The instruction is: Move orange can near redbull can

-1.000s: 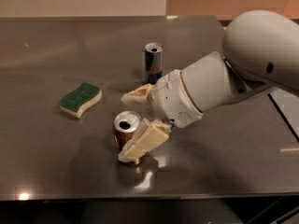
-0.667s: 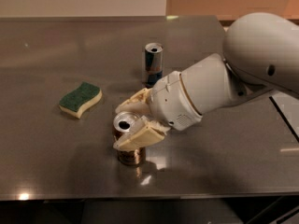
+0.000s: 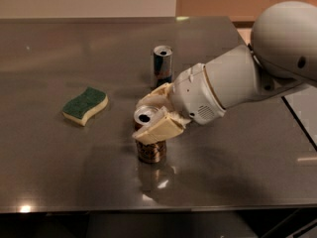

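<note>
Gripper: the gripper (image 3: pixel 141 119) sits at mid-tabletop, a little nearer than centre, reaching in from the right at the end of a thick white arm (image 3: pixel 233 83).
Jaws: two pale cream jaws pinch the upper part of the orange can, one on its far side and one across its near side. The near jaw slants down to the left over the can's body.
Orange can: the orange can (image 3: pixel 151 150) stands upright on the tabletop. Its coppery lower body shows beneath the near jaw, and its silver top with the dark opening shows between the jaws. A faint reflection of it lies on the surface just in front.
Redbull can: the redbull can (image 3: pixel 162 66) stands upright farther back and slightly to the right of the orange can. It is slim and blue and silver, with its silver top in view.
Gap between cans: the two cans are apart and do not touch, with the far jaw and the wrist housing between them.
Sponge: a sponge (image 3: pixel 85 104) with a green top and a yellow body lies flat to the left of the orange can, well apart from both cans and from the gripper.
Tabletop: the tabletop (image 3: pixel 49 48) is dark, glossy metal. Its near edge runs across the bottom of the view.
</note>
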